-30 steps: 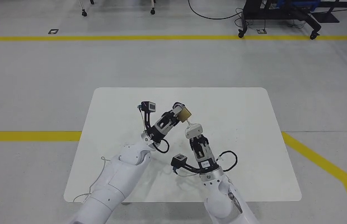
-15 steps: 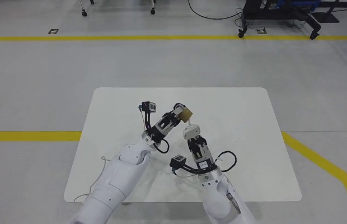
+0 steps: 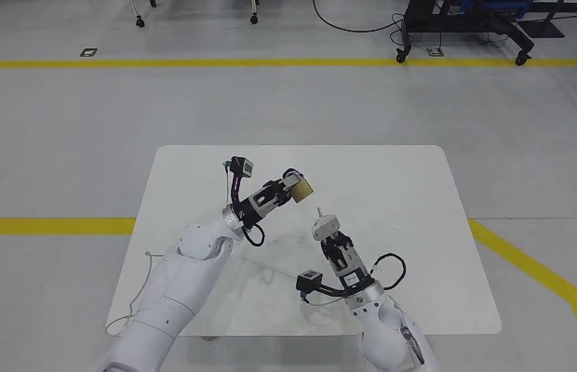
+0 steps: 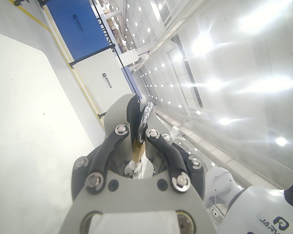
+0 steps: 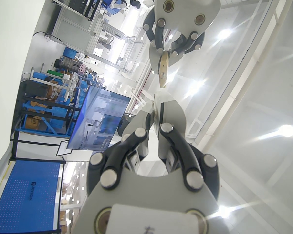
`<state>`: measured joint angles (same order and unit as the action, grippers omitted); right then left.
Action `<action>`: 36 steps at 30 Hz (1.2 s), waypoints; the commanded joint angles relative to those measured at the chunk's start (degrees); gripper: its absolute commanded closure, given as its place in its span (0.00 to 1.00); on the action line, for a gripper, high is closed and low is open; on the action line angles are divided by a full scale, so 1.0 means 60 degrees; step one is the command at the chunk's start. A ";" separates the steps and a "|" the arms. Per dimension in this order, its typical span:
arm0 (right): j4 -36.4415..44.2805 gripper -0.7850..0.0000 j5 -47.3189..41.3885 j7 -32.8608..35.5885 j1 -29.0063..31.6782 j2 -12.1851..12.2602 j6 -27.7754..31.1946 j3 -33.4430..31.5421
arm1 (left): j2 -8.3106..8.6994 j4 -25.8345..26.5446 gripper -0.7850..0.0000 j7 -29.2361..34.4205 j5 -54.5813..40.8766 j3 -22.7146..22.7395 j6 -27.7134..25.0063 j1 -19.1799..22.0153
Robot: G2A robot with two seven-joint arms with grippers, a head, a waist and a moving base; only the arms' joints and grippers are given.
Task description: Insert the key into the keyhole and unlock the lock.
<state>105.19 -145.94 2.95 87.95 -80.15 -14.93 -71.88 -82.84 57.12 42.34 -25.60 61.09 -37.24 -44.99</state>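
A brass padlock (image 3: 303,191) is held above the white table (image 3: 409,186) by my left gripper (image 3: 290,192), which is shut on it. In the left wrist view the lock's brass body (image 4: 137,150) sits between the fingers of the left gripper (image 4: 139,120). The right wrist view looks at the lock (image 5: 163,70) from below, its keyhole (image 5: 163,75) facing my right gripper (image 5: 155,109). That gripper is shut on a small silver key (image 5: 153,105), whose tip points at the lock a short gap away. In the top view the right gripper (image 3: 323,223) is just below and right of the lock.
Around both arms the white table carries nothing else. Its front edge (image 3: 307,333) lies close to the robot. Beyond the table, yellow floor lines (image 3: 270,63) and wheeled racks (image 3: 475,28) stand far off.
My right gripper with the key has drawn back a little from the padlock, toward the table's front. The left arm has swung leftward, carrying the lock slightly left.
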 commanded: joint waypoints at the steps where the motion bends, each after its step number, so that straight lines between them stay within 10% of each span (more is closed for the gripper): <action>1: -0.0007 1.00 0.0020 0.0026 -0.0005 -0.0001 -0.0006 0.0006 | -0.0001 -0.0002 1.00 -0.0007 0.0004 -0.0002 -0.0052 -0.0001; 21: 0.0731 1.00 -0.1876 -0.2179 0.0340 0.0065 0.0514 -0.0203 | 0.0102 0.0608 1.00 0.0711 -0.0242 0.0045 0.2385 -0.0193; 36: 0.0977 1.00 -0.1895 -0.2166 0.0457 0.0081 0.0963 -0.0332 | 0.0119 0.0862 1.00 0.0875 0.0111 -0.0043 0.2522 -0.0245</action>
<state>111.10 -157.51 -10.23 90.73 -79.66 -9.28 -73.92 -82.13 62.19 47.49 -25.06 60.87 -22.10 -46.46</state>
